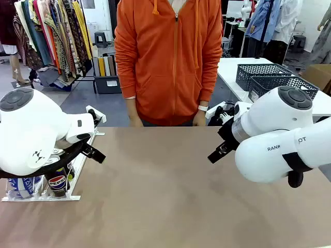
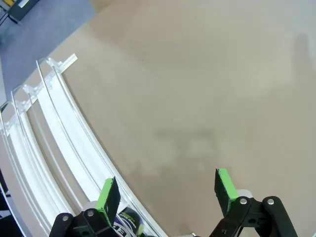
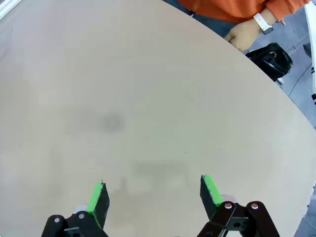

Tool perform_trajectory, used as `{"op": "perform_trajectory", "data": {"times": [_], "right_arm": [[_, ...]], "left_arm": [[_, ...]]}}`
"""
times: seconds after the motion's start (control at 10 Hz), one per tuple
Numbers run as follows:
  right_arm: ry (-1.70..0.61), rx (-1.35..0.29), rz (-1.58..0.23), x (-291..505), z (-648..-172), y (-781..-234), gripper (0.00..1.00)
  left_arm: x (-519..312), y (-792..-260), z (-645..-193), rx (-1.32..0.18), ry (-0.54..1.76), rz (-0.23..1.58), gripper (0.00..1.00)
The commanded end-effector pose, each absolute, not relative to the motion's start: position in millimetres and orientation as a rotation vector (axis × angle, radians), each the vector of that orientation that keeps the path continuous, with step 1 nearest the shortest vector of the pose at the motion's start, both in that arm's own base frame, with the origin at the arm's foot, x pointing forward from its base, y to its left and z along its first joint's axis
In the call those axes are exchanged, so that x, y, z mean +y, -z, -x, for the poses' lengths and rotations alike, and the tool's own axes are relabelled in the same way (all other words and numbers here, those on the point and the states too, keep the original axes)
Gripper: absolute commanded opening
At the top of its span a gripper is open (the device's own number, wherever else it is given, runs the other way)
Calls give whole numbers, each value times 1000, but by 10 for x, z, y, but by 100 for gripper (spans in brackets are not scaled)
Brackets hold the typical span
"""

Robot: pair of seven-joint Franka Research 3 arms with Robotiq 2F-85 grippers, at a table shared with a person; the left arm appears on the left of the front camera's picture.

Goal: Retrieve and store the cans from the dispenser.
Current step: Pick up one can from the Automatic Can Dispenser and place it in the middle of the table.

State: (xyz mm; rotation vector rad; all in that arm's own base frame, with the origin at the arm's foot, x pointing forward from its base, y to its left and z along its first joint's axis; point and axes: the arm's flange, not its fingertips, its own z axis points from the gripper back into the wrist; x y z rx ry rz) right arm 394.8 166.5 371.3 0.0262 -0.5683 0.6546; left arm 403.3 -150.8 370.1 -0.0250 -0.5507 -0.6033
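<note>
2 grippers are hanging spread wide and empty above the tan table (image 3: 148, 98). The left gripper (image 2: 166, 181) is hovering at the edge of the dispenser (image 2: 54, 123), with 1 green pad over its outer lane and the other over bare tabletop, so it is sitting slightly off from the black Pepsi can (image 2: 126, 219) below it. The cans are resting at the low near end of the sloped lanes, by the table's left front corner, probably because the slope is feeding them there. A blue can (image 1: 20, 187) is standing beside the Pepsi one. The right gripper (image 3: 154, 186) is waiting over the open right half of the table, apparently keeping clear. The person (image 1: 168, 62) is standing at the far edge, seemingly leaving the work to the arms. Retrieval is looking not yet begun.
</note>
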Motion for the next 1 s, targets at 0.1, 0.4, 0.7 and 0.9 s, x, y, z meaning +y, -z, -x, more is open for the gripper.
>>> {"op": "perform_trajectory", "data": {"times": [0.1, 0.4, 0.7, 0.9], "right_arm": [[-655, -568, -26, 1665, -3948, -3713, 100], [-655, -568, -26, 1665, -3948, -3713, 100], [-655, -568, -26, 1665, -3948, -3713, 100], [-655, -568, -26, 1665, -3948, -3713, 100]], "left_arm": [[-1508, -3703, -4033, -551, 603, 25, 100], [-1508, -3703, -4033, -551, 603, 25, 100], [-1508, -3703, -4033, -551, 603, 25, 100], [-1508, -3703, -4033, -551, 603, 25, 100]]}}
